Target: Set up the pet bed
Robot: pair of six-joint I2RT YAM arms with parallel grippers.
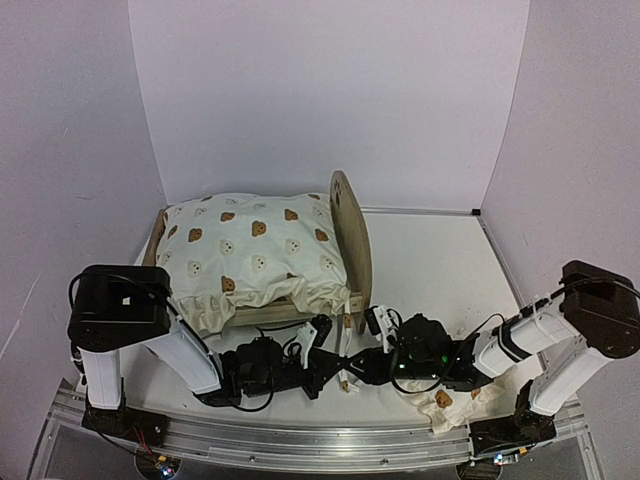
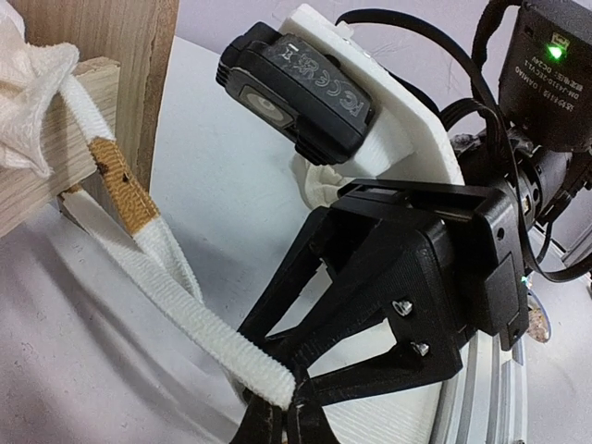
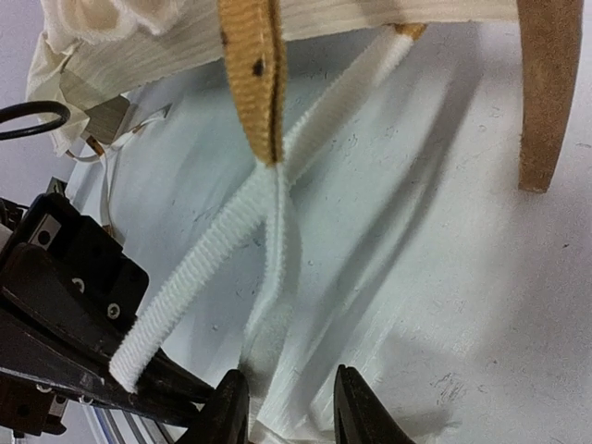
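Upside-down "DAMIAO" on black motor housing (image 2: pixel 546 83), small print on wrist camera (image 2: pixel 296 88) unreadable

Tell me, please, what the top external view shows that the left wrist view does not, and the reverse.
Only the top external view shows the whole pet bed, the bear-print cushion lying on it, and a small pillow near the right arm's base. Only the left wrist view shows the left fingers shut on a white tie. Both show the bed's wooden frame and the right arm's black fingers close by.
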